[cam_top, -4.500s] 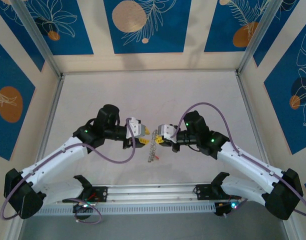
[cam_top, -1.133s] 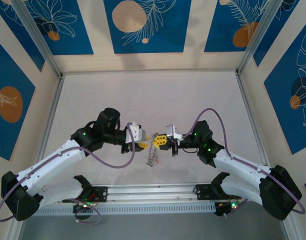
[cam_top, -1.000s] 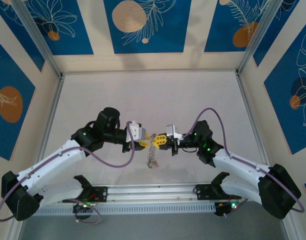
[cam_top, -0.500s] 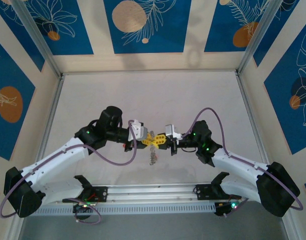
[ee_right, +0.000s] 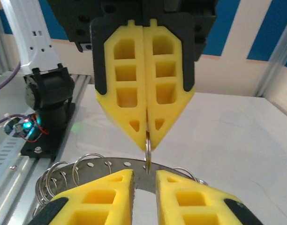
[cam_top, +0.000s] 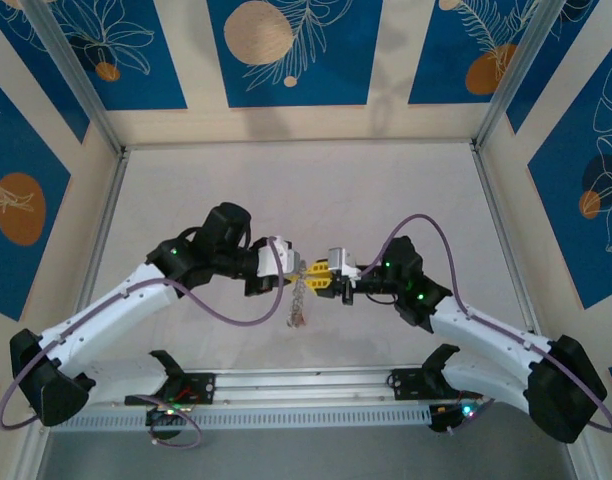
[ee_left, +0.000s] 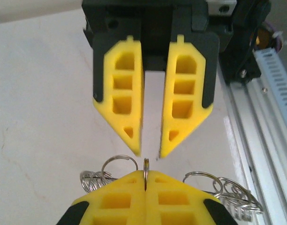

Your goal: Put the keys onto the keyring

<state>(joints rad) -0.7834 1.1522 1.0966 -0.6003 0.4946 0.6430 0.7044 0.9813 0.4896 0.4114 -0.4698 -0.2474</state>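
The keyring [ee_right: 117,165] is a flat silvery band with holes, hanging between the two grippers above the table. Several small wire rings [ee_left: 120,164] are threaded on it. One small wire ring [ee_right: 147,149] stands edge-on, and my left gripper [ee_left: 146,172] is shut on it. My right gripper [ee_right: 144,172] faces it tip to tip, its jaws a little apart and astride that ring with nothing pinched. From above, the left gripper [cam_top: 300,272] and right gripper [cam_top: 322,280] meet mid-table, and the keyring [cam_top: 299,302] dangles below them. The keys are out of view.
An aluminium rail [cam_top: 306,385] with both arm bases runs along the near edge. Metal frame posts and patterned walls enclose the pale table [cam_top: 306,200]. Purple cables [cam_top: 231,315] loop off each arm near the grippers.
My left gripper has shut on the small wire ring. My right gripper, which was shut on it, has opened a little. My right gripper has risen slightly.
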